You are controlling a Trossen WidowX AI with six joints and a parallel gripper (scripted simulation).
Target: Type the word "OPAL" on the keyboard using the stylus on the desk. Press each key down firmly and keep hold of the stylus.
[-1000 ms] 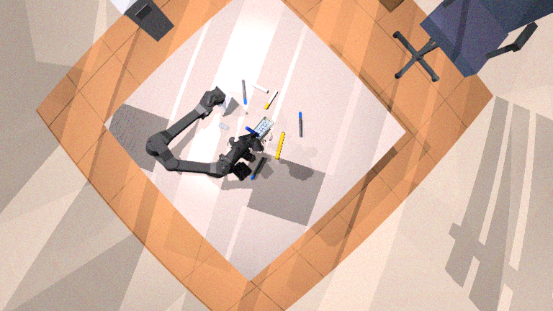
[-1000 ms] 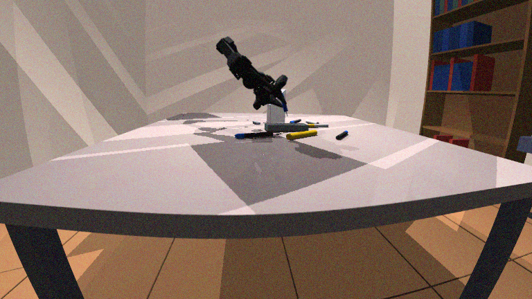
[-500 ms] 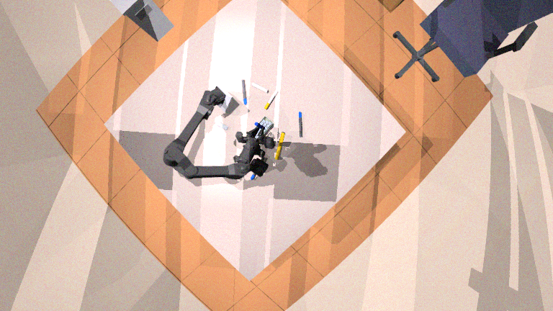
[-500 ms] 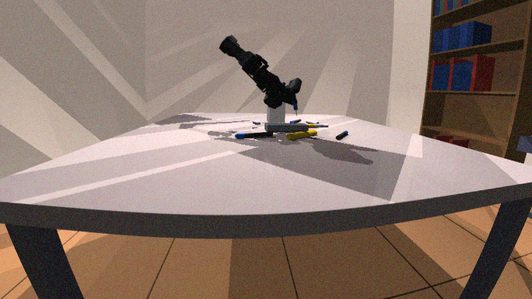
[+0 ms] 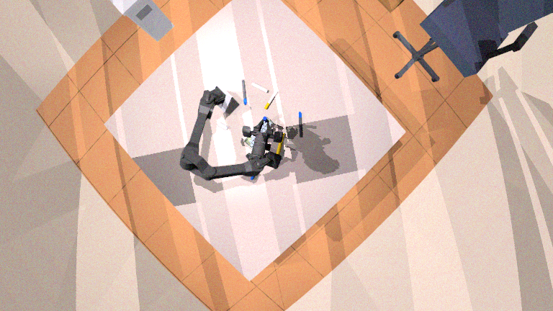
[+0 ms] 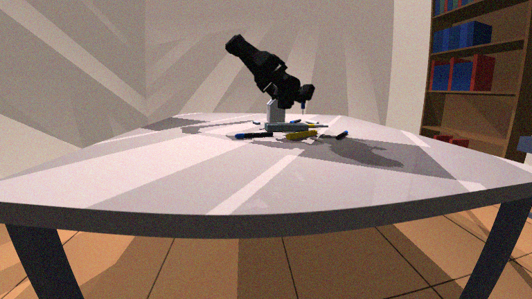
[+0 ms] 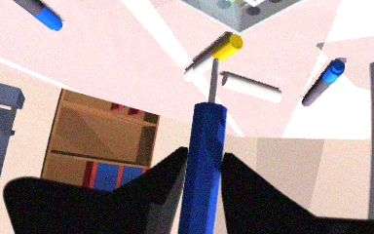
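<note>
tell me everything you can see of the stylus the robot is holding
The stylus has a thick blue barrel, smooth and plastic-looking, with flat facets, and a thin grey tip. The hand is shut on the barrel, one finger on each side. In the exterior view it points down, its tip above the desk. Its back end is out of sight.

From up here I see my arm (image 5: 228,170) stretched over the keyboard (image 5: 264,127), partly hiding it on the bench (image 5: 261,226).
</note>
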